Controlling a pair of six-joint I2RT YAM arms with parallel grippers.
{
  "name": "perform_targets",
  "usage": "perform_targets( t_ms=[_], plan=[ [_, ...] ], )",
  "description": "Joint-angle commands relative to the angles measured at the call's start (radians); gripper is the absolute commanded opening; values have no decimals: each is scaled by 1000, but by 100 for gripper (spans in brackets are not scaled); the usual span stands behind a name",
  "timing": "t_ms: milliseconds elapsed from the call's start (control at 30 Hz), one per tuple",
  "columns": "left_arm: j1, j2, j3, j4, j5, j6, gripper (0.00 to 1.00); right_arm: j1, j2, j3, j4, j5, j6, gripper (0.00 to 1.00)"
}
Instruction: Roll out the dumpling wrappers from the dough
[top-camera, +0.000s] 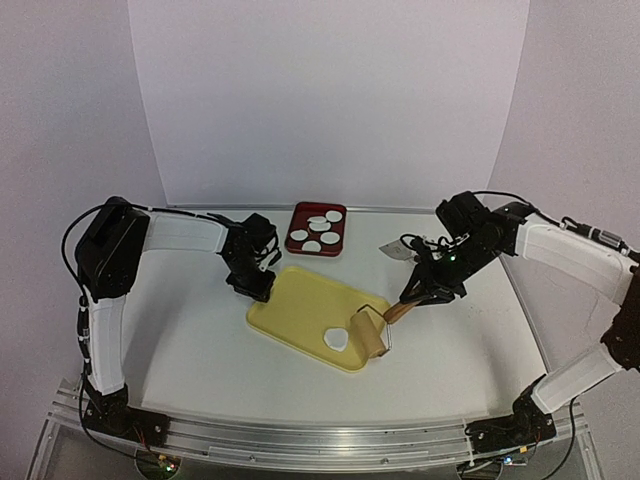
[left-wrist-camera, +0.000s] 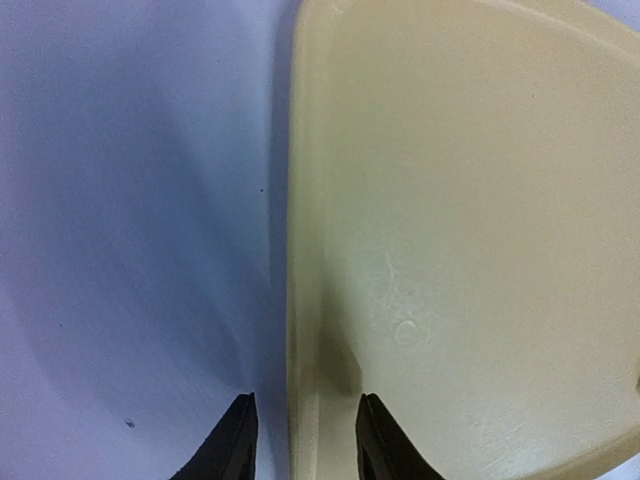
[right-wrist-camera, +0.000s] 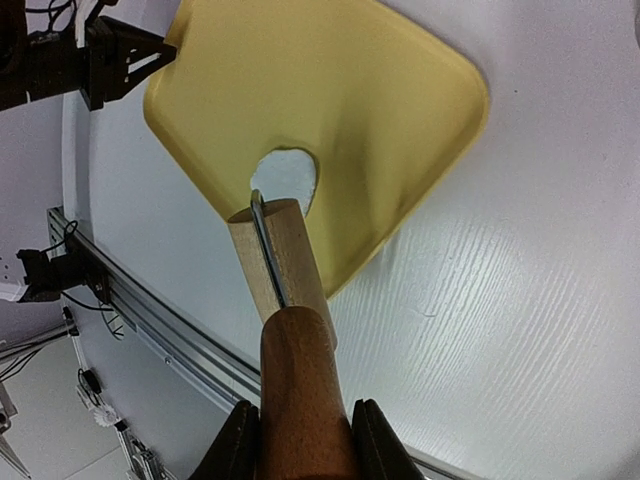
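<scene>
A flattened white patch of dough (top-camera: 338, 340) (right-wrist-camera: 285, 175) lies on the near right part of the yellow board (top-camera: 305, 300) (right-wrist-camera: 330, 90). A wooden roller (top-camera: 372, 330) (right-wrist-camera: 275, 255) rests with its drum at the patch's right edge. My right gripper (top-camera: 415, 290) (right-wrist-camera: 305, 440) is shut on the roller's brown handle (right-wrist-camera: 300, 380). My left gripper (top-camera: 252, 285) (left-wrist-camera: 305, 440) sits at the board's left corner, open, one finger on each side of the rim (left-wrist-camera: 300, 330) without touching it. Several round white dumpling wrappers (top-camera: 312, 246) lie in a red tray (top-camera: 303, 211) behind the board.
A small metal piece (top-camera: 395, 250) lies on the white table right of the tray, close to the right arm. An aluminium rail (top-camera: 300, 440) (right-wrist-camera: 180, 340) runs along the table's near edge. White walls close in the back and sides.
</scene>
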Motion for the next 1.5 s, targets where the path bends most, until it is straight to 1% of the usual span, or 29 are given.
perform_targets(
  t_ms=[0,33,67,233,400,533,633,800,933,1200,1367,1467],
  plan=[
    [-1,-71,18,-15,35,-123,47,23,63,108,23,-38,-34,0],
    [-1,-91,3,-13,37,-162,53,26,82,124,24,-39,-36,0],
    [-1,-111,-15,-13,42,-207,56,30,100,138,25,-42,-39,0],
    [-1,-195,-130,-14,92,-382,62,52,189,179,25,-33,-64,0],
    [-1,-258,-242,19,127,-469,61,71,251,228,27,-38,-92,0],
    [-1,-262,-266,13,120,-486,55,82,288,269,27,-44,-106,0],
    [-1,-253,-276,21,116,-492,53,86,303,283,27,-31,-115,0],
    [1,-224,-281,44,118,-496,46,86,335,297,25,9,-123,0],
    [1,-204,-274,48,117,-488,36,89,372,296,25,36,-123,0],
    [2,-167,-276,27,92,-471,11,105,406,243,-10,153,-148,0],
    [2,-151,-274,34,94,-473,2,127,442,199,-27,230,-167,0],
    [3,-143,-272,38,96,-476,0,137,465,172,-27,254,-163,0]
  ],
)
